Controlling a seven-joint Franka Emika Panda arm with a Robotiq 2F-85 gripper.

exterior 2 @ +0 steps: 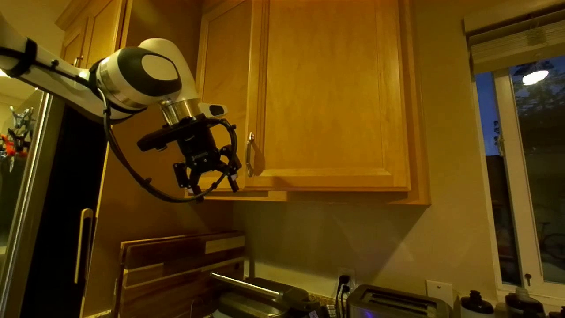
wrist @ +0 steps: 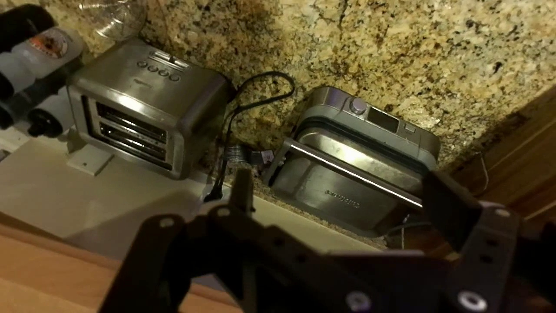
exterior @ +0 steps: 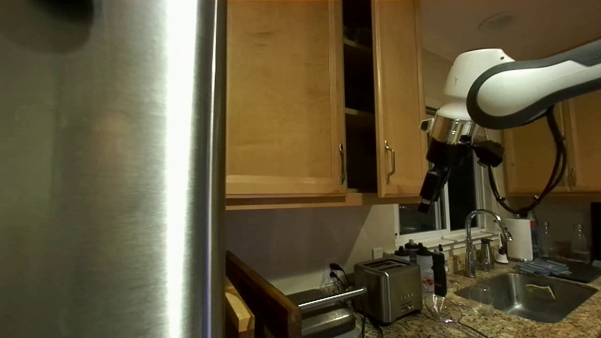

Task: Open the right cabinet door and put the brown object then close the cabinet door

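Note:
The right cabinet door [exterior: 401, 103] stands partly open, its bar handle near its left edge. It also shows in an exterior view [exterior 2: 326, 97]. A dark gap with shelves shows between it and the closed left door [exterior: 281, 94] of the cabinet [exterior: 291, 202]. My gripper [exterior 2: 215, 190] points down, level with the cabinet's lower edge and right of the right door's handle in that view; it also shows in an exterior view [exterior: 425, 206]. In the wrist view the gripper [wrist: 343, 187] is open, with nothing between its fingers. The brown object cannot be made out in these frames.
A steel fridge [exterior: 103, 188] stands close by. On the counter are a toaster [wrist: 143, 104], a press grill [wrist: 347, 174] with a raised bar handle, and several bottles [wrist: 39, 48]. Wooden boards [exterior 2: 176, 274] lean below the cabinet. A slant-topped wooden block [exterior: 239, 310] and sink [exterior: 530, 295] also show.

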